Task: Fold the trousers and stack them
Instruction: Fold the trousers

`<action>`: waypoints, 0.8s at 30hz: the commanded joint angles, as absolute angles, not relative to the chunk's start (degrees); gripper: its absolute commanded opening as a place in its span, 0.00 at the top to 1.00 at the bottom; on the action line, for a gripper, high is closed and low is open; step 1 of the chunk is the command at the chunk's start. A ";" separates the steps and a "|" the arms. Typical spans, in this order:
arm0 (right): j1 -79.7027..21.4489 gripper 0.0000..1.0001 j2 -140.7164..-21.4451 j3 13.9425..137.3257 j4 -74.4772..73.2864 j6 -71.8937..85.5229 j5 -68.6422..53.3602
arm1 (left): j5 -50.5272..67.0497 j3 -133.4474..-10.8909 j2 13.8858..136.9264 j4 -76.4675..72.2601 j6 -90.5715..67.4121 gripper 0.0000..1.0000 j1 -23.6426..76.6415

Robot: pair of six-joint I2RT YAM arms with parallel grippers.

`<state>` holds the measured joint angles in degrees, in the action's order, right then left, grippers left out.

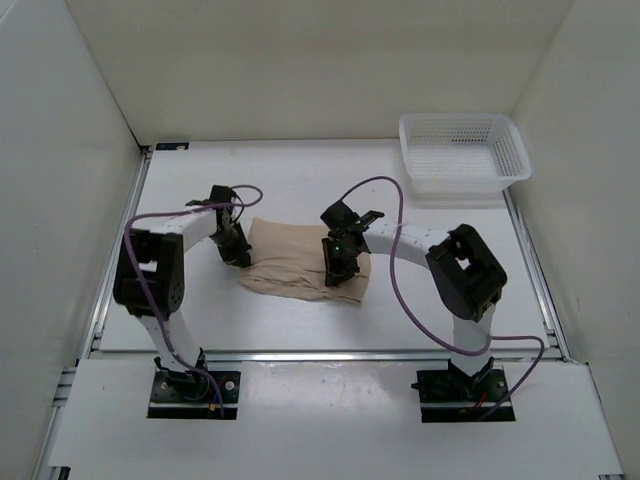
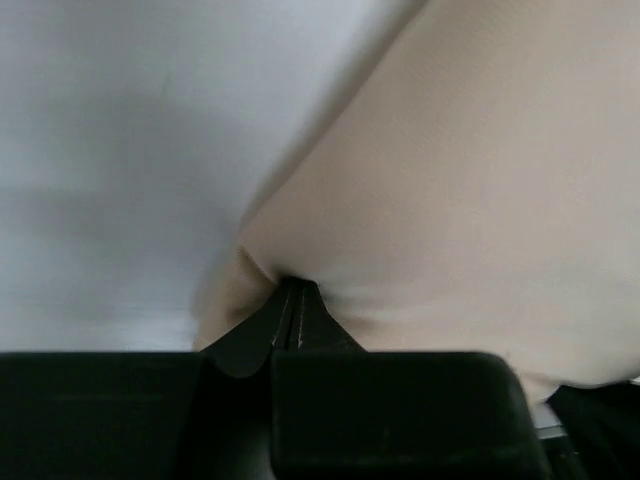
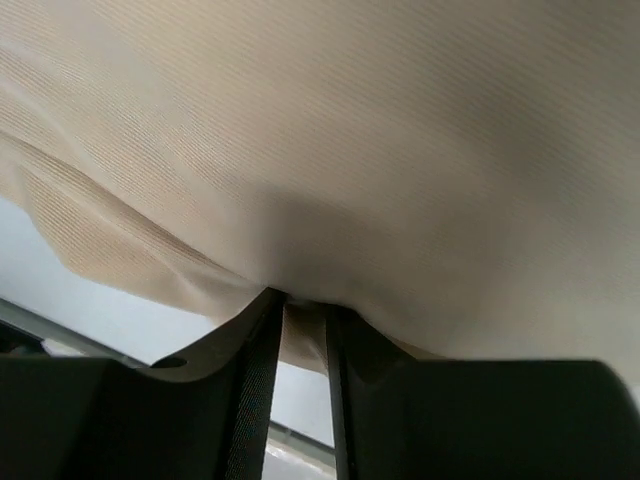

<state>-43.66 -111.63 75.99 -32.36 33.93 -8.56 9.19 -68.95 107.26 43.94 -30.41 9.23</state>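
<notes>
White mesh basket [image 1: 465, 184] well beyond trousers [image 1: 293, 256]

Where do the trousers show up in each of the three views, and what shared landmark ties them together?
Top external: trousers lie mid-table, between both arms.
Left wrist: they fill the right side, edge pinched by the left gripper.
Right wrist: they fill the upper frame, a fold caught in the right gripper.
Shared landmark: the white table beside the cloth.
</notes>
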 commanded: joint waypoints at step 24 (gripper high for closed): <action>-44.74 0.01 -52.65 80.51 -77.95 51.41 54.05 | -8.07 -87.80 55.56 65.04 -34.97 0.22 10.55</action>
<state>-45.63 -53.58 81.49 -70.72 45.95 48.97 -3.16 -87.77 57.58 63.05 -31.90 10.61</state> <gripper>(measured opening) 0.994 0.778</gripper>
